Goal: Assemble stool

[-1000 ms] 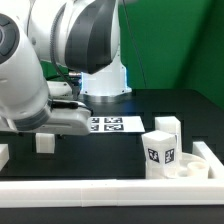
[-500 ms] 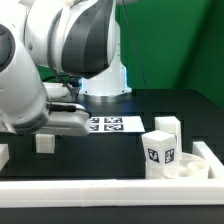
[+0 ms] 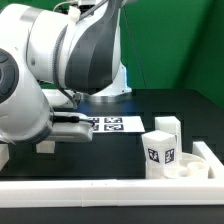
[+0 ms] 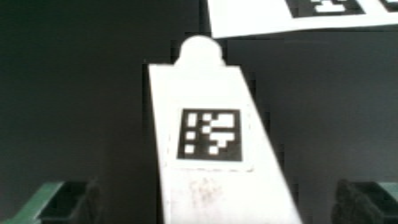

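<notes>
The arm (image 3: 70, 50) is built of fat, rounded white shells, smooth and faintly glossy, shading to pale grey underneath. Dark seams and a black band separate the links near the wrist, where the housing turns light grey. The white base (image 3: 108, 85) widens toward its foot. The gripper (image 4: 210, 205) shows only two blurred fingers (image 4: 50, 203), blocky and greenish-black.
</notes>
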You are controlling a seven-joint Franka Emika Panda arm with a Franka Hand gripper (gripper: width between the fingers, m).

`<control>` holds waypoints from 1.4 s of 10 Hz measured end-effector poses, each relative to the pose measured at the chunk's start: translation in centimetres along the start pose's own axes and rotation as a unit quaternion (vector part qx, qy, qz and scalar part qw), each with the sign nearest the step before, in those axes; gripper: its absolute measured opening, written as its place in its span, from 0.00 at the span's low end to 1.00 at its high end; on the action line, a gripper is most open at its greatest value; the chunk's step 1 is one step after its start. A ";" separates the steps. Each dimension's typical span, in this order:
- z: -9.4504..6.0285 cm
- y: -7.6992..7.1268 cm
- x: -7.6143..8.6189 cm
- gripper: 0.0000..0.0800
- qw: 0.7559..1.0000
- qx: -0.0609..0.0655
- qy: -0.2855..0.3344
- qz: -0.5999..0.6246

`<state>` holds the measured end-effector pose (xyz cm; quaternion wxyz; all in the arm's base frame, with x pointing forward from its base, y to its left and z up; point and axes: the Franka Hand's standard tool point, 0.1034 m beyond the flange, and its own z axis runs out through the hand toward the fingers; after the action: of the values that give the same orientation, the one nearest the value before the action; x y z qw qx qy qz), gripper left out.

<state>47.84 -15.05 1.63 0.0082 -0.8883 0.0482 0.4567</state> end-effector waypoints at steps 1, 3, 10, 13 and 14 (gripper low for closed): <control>0.3 0.1 0.3 0.81 1.000 -0.001 0.004 -0.001; 0.7 0.2 0.7 0.81 1.000 -0.003 0.011 0.001; 0.6 -0.3 0.7 0.41 1.000 -0.006 0.012 0.001; -3.0 -2.7 -2.2 0.41 1.000 -0.007 0.012 0.025; -4.8 -3.9 -3.5 0.41 0.999 0.003 0.011 0.047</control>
<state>50.04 -11.17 7.13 -0.0112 -0.8901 0.0909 0.4465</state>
